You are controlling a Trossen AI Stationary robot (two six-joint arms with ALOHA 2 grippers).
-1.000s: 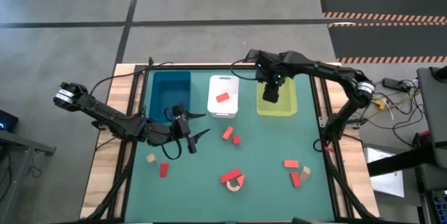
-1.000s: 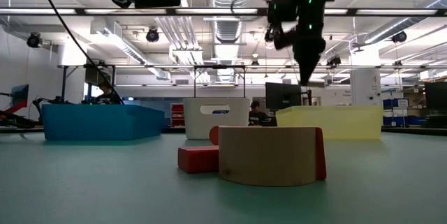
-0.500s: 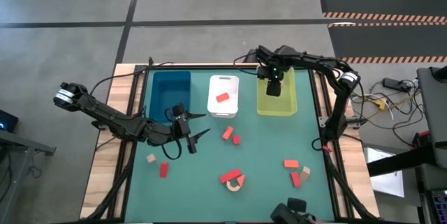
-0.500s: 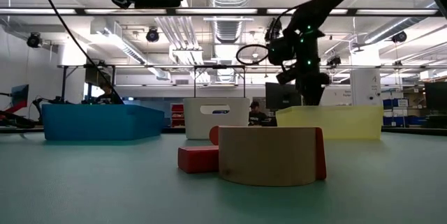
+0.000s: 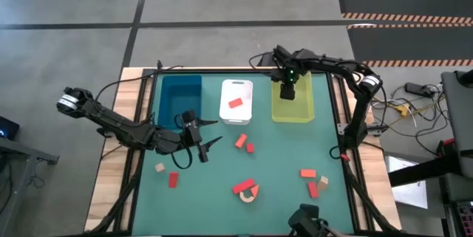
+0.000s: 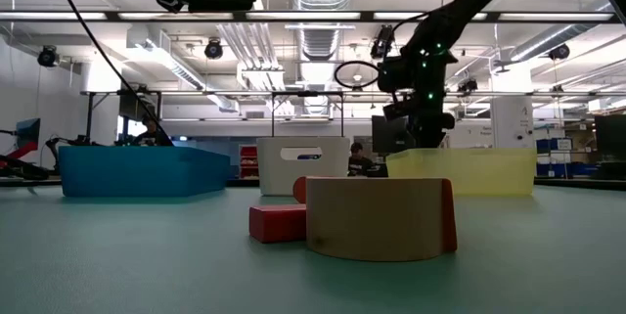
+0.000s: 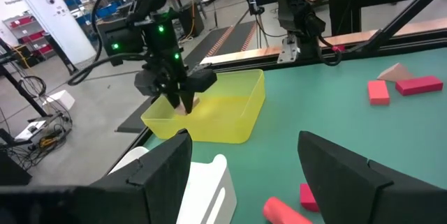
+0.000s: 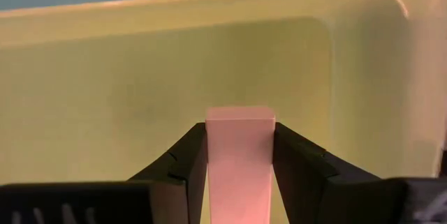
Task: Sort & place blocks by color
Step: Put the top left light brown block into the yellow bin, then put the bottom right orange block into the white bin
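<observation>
Green matting carries 3 trays: blue tray (image 5: 180, 97), white tray (image 5: 236, 113), yellow-green tray (image 5: 293, 110). Left gripper (image 5: 201, 143) gapes wide before them; right gripper (image 8: 239, 155) pinches a tan block (image 8: 239, 151) inside the yellow-green one. Loose blocks (image 5: 245, 188) lie nearer.

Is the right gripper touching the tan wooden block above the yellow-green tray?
Touching. Right wrist view: both fingers press the tan wooden block over the yellow-green tray.
</observation>
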